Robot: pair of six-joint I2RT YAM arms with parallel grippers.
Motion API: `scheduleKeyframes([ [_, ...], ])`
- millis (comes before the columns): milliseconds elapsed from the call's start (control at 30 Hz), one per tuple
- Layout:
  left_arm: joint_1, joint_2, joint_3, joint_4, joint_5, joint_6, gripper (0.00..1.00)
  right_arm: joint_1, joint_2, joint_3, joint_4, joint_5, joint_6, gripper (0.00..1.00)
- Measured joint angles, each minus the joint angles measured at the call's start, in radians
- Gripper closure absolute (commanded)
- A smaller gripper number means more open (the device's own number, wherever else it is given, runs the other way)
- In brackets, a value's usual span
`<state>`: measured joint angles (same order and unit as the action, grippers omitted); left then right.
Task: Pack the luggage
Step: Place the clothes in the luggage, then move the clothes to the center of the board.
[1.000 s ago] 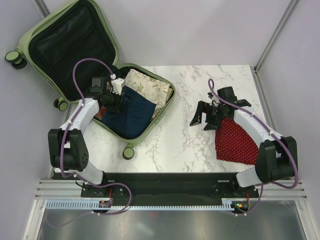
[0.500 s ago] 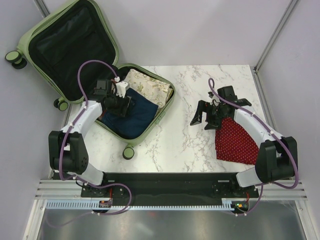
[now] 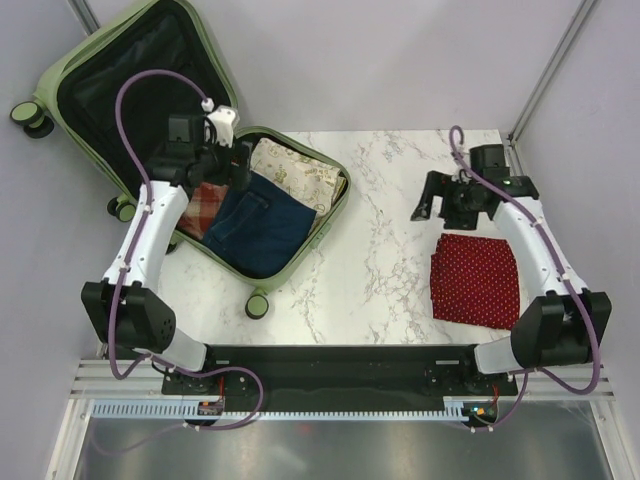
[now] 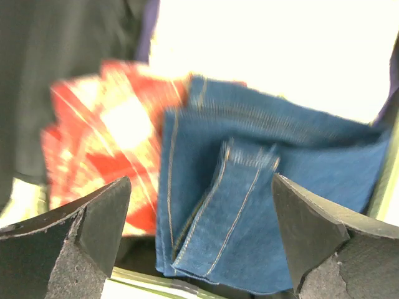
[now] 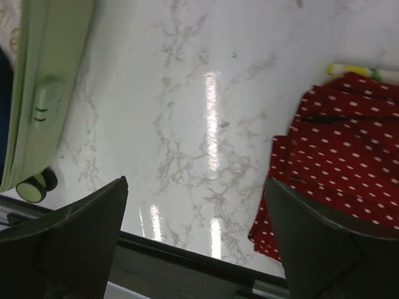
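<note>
The luggage (image 3: 338, 208) lies open on the left of the marble table, its black-lined lid (image 3: 140, 80) leaning on the back wall. Folded blue jeans (image 3: 262, 225), a red plaid cloth (image 3: 205, 205) and a cream patterned cloth (image 3: 298, 172) lie inside. My left gripper (image 3: 228, 172) hovers open over the case's far left side; in its wrist view the jeans (image 4: 249, 187) and plaid cloth (image 4: 106, 143) lie below the empty gripper (image 4: 202, 230). My right gripper (image 3: 432, 203) is open and empty, just beyond a red polka-dot cloth (image 3: 475, 280) lying flat on the table.
In the right wrist view the luggage shell (image 5: 50, 81) and a caster wheel (image 5: 34, 184) sit left, the polka-dot cloth (image 5: 343, 156) right, bare marble between. A black rail (image 3: 340, 355) runs along the table's near edge. Walls close in at the back and both sides.
My left gripper opened, letting go of the jeans, and rose back toward the case's far left corner. My right arm swung right and farther back, uncovering the polka-dot cloth.
</note>
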<state>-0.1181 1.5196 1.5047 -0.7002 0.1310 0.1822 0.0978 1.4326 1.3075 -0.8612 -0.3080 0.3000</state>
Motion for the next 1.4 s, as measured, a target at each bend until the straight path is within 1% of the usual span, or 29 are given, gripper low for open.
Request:
scheduleKeyframes([
  [67,0.000,0.001,0.080,-0.007,0.001,-0.021,0.00,-0.082,-0.010,0.002,-0.021,0.003,-0.018,0.02],
  [133,-0.003,0.002,0.128,-0.005,0.002,-0.040,0.00,-0.191,-0.017,-0.015,-0.029,0.016,-0.026,0.02],
  [233,-0.018,0.002,0.142,-0.008,0.003,-0.071,0.00,-0.326,-0.034,-0.083,-0.026,0.041,-0.026,0.02],
  [300,-0.051,0.006,0.142,-0.019,0.000,-0.091,0.00,-0.380,-0.040,-0.121,-0.034,0.067,-0.025,0.02],
  [367,-0.114,0.012,0.142,-0.025,-0.011,-0.108,0.00,-0.423,-0.044,-0.146,-0.038,0.100,-0.023,0.02],
  [467,-0.243,0.029,0.142,-0.023,-0.032,-0.150,0.00,-0.473,-0.051,-0.159,-0.034,0.132,-0.014,0.02],
  [600,-0.406,0.085,0.142,0.003,-0.033,-0.270,0.00,-0.541,-0.058,-0.186,-0.013,0.156,0.000,0.02],
  [800,-0.572,0.194,0.143,0.077,-0.016,-0.400,0.00,-0.609,-0.067,-0.283,0.018,0.185,0.008,0.02],
  [900,-0.618,0.242,0.143,0.095,0.022,-0.449,0.01,-0.626,-0.080,-0.338,0.038,0.188,0.007,0.02],
  [1000,-0.625,0.262,0.136,0.108,0.066,-0.482,0.00,-0.646,-0.081,-0.384,0.066,0.195,0.006,0.02],
  [1133,-0.616,0.261,0.127,0.130,0.100,-0.484,0.00,-0.657,-0.070,-0.415,0.107,0.200,0.007,0.02],
  [1267,-0.612,0.234,0.092,0.148,0.113,-0.478,0.00,-0.657,-0.047,-0.418,0.160,0.213,0.006,0.02],
  [1400,-0.612,0.194,0.066,0.153,0.117,-0.457,0.00,-0.657,-0.009,-0.429,0.214,0.257,-0.003,0.02],
])
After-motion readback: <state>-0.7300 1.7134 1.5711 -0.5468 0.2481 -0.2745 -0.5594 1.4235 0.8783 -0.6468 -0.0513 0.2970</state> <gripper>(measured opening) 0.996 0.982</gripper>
